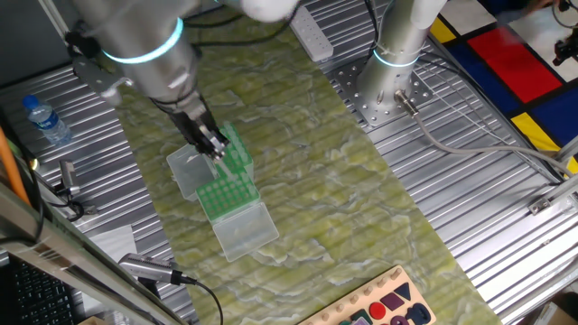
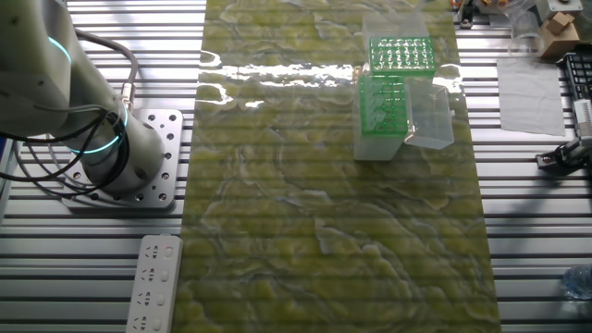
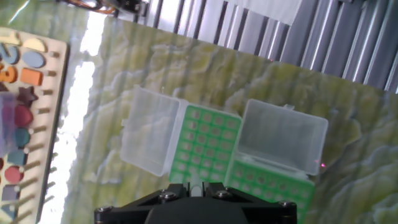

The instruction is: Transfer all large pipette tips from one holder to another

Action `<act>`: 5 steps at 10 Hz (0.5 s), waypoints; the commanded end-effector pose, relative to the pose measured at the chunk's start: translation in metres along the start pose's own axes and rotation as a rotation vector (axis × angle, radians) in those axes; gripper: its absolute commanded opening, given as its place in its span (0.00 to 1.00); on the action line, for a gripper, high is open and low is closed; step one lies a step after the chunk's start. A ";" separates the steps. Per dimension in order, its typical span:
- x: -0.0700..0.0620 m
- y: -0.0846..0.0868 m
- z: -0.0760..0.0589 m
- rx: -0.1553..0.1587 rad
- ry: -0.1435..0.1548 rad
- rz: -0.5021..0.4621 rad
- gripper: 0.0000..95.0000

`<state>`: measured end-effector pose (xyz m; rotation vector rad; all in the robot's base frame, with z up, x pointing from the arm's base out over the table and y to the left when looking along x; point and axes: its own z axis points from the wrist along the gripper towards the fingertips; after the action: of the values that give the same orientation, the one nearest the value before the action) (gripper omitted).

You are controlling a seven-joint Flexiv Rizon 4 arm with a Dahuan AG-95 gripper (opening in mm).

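Two green racks stand side by side on the green mat, each with its clear lid hinged open. In the hand view the left rack (image 3: pixel 205 146) shows rows of pale round large pipette tips (image 3: pixel 214 134), and the right rack (image 3: pixel 267 183) lies under its lid (image 3: pixel 283 143). My gripper (image 3: pixel 196 186) is high above the near edge of the left rack, shut on a pale tip that shows between the black fingers. In one fixed view the gripper (image 1: pixel 215 149) hangs over the racks (image 1: pixel 228 191). The other fixed view shows the racks (image 2: pixel 400 55) but not the gripper.
A wooden shape puzzle board (image 3: pixel 22 93) lies left of the racks and also shows in one fixed view (image 1: pixel 379 307). A water bottle (image 1: pixel 45 119) stands on the metal table. A second arm base (image 1: pixel 397 54) is at the back. A power strip (image 2: pixel 153 282) lies near my base.
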<state>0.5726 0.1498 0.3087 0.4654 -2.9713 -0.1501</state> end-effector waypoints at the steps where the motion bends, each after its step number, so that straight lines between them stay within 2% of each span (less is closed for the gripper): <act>1: 0.006 -0.005 -0.004 0.016 0.010 -0.045 0.00; 2: 0.008 -0.010 -0.006 0.049 0.027 -0.097 0.00; 5: 0.018 -0.034 -0.009 0.096 0.052 -0.221 0.00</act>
<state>0.5682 0.1208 0.3147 0.7205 -2.9027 -0.0431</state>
